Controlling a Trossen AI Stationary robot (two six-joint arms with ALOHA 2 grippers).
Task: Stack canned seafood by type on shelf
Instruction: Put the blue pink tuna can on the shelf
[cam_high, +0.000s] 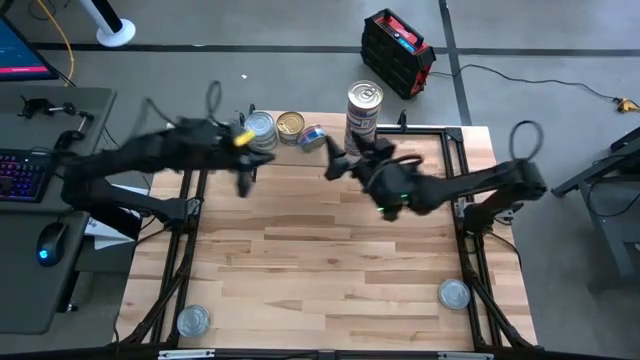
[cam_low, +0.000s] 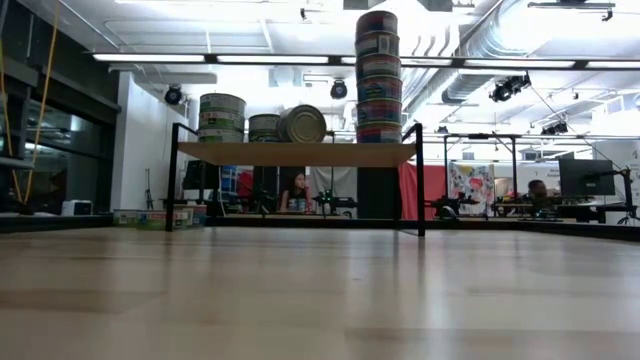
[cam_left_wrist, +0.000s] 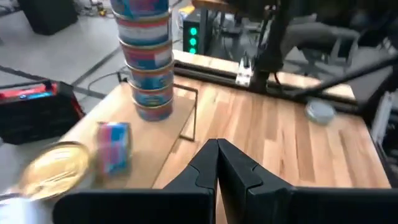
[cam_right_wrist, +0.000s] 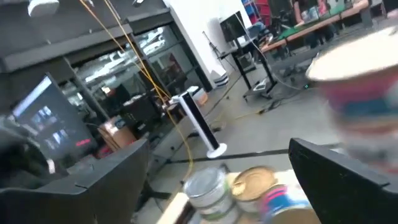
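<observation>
Most tins were stacked on the shelf at upper centre; two tins remained on the bench. Left gripper fingers were clenched empty, right gripper fingers released.

We cannot read the tall tin stack (blurred, cut off at the edge) beside the right gripper.
</observation>
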